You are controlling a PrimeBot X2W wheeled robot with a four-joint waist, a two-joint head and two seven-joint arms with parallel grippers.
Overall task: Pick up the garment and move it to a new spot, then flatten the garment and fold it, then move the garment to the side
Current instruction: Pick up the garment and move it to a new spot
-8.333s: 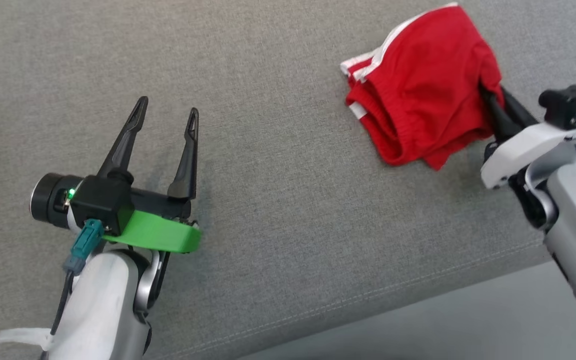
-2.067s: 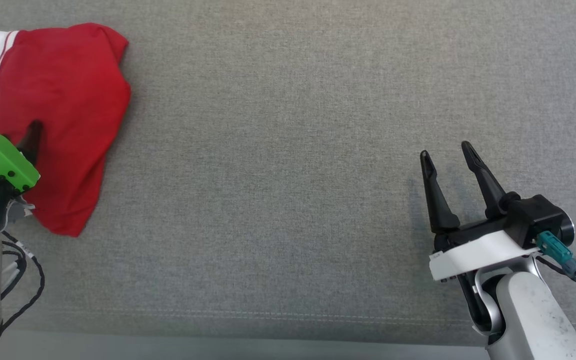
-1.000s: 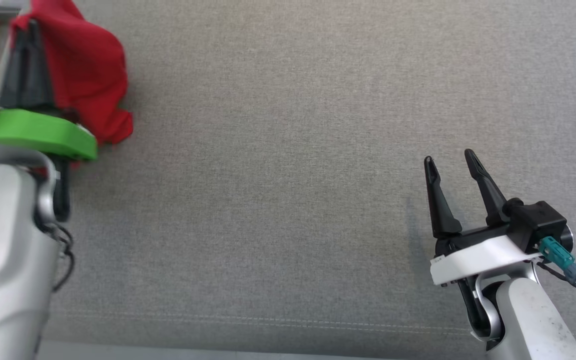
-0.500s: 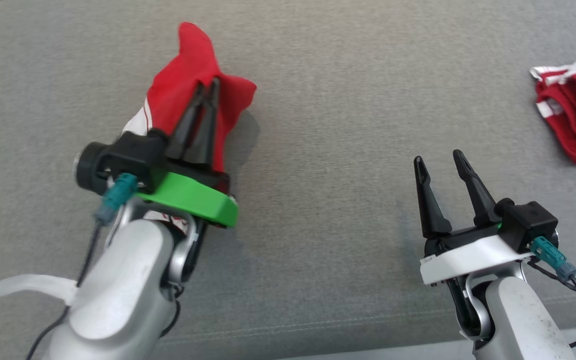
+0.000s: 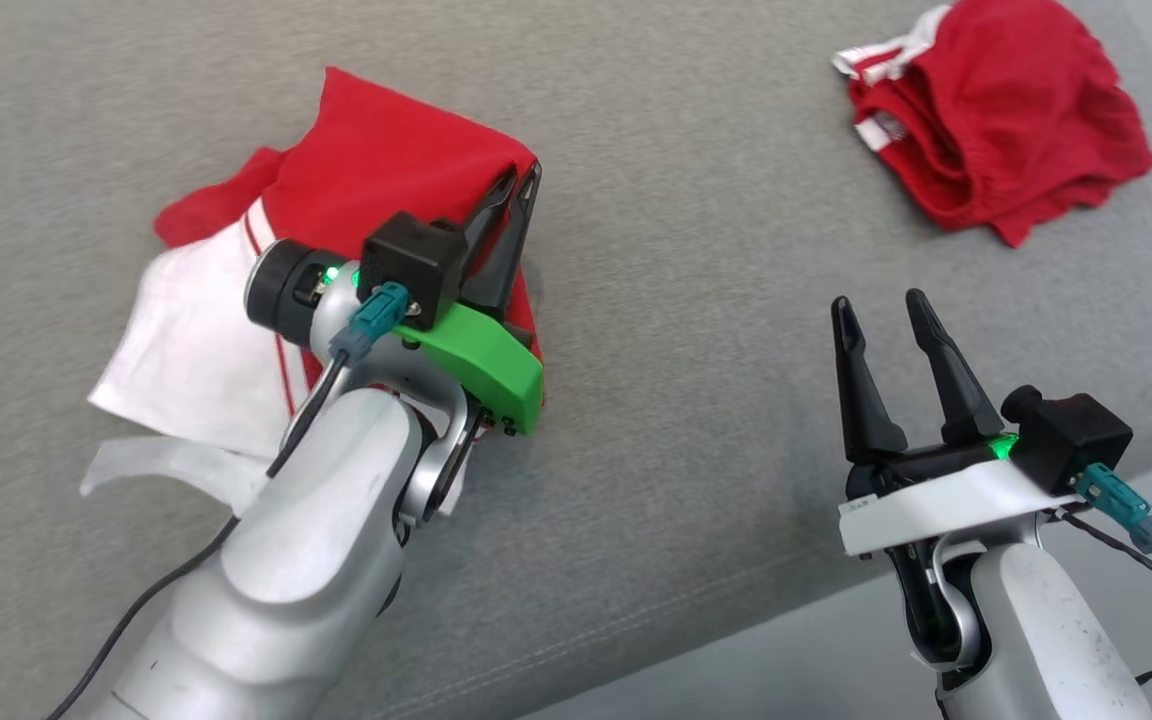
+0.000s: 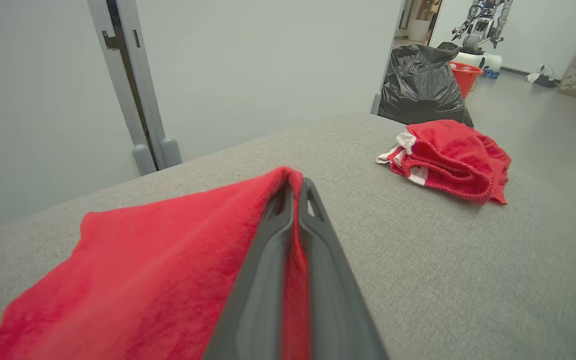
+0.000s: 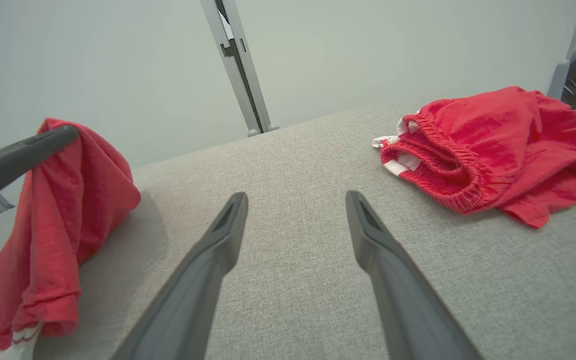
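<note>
Near right, the right end effector point(image 5: 878, 302) hangs wide and empty above the grey surface point(image 5: 686, 400), while left of centre the left end effector point(image 5: 520, 173) pinches the red-and-white garment point(image 5: 376, 170), best lowered slowly and dragged flat, clear of the crumpled red shorts point(image 5: 1006, 100) far right.

Crumpled red-and-white garment point(image 5: 376, 175), one corner aloft
</note>
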